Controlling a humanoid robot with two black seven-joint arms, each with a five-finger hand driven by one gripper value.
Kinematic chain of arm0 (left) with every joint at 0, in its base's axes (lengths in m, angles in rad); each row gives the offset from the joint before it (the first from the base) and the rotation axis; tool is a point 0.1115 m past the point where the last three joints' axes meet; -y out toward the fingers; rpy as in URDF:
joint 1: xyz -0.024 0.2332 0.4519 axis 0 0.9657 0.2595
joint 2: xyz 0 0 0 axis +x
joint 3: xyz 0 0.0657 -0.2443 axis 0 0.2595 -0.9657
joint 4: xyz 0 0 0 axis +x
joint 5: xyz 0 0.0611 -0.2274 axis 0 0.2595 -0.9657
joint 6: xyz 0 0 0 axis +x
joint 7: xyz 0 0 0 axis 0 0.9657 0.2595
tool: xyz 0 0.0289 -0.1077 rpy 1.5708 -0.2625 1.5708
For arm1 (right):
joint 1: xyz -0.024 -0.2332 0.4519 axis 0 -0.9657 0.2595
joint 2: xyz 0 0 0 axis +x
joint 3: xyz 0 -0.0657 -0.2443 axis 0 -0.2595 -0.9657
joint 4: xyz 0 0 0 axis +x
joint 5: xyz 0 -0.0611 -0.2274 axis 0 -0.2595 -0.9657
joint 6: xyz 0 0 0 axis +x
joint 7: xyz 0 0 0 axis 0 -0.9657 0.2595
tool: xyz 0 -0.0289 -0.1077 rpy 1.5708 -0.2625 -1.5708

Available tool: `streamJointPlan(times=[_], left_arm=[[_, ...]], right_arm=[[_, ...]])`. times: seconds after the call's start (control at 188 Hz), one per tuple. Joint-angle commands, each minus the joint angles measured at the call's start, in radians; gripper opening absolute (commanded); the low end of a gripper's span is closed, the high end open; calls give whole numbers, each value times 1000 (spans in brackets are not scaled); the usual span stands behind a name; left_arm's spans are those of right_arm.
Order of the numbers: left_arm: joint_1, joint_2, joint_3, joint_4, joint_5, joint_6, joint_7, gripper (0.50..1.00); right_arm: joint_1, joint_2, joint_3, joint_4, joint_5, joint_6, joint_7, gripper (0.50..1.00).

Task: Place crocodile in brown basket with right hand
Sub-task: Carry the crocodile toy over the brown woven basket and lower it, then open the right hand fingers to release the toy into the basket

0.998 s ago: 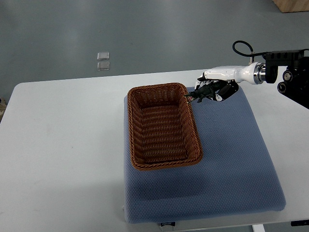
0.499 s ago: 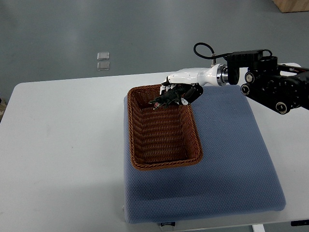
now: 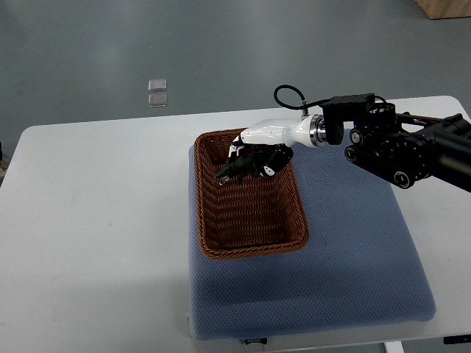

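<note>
A brown wicker basket (image 3: pixel 250 246) sits on a blue-grey mat on the white table. My right hand (image 3: pixel 259 154), white with dark fingers, reaches in from the right and hovers over the basket's far end. It is shut on a small dark green toy crocodile (image 3: pixel 235 168), whose body sticks out to the lower left, above the basket's inside. The left arm does not show.
The blue-grey mat (image 3: pixel 346 257) covers the table's (image 3: pixel 96 235) right half and lies under the basket. My right arm's black forearm (image 3: pixel 401 147) stretches over the mat's far right corner. Two small clear squares (image 3: pixel 157 92) lie on the grey floor beyond the table.
My right hand has carried the crocodile leftward from beside the basket's far right corner to above the basket's far end, and slightly lower into it.
</note>
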Motion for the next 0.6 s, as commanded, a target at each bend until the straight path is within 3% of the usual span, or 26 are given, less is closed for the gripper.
streamJointPlan(times=[0.0, 0.228, 0.594], left_arm=[[0, 0, 0, 0, 0, 0, 0, 1000], [0, 0, 0, 0, 0, 0, 0, 1000], [0, 0, 0, 0, 0, 0, 0, 1000]], right_arm=[[-2, -2, -5, -1, -1, -5, 1, 795], [-5, -11, -4, -8, -3, -5, 1, 899], [-4, -54, 15, -8, 10, -34, 1, 911]])
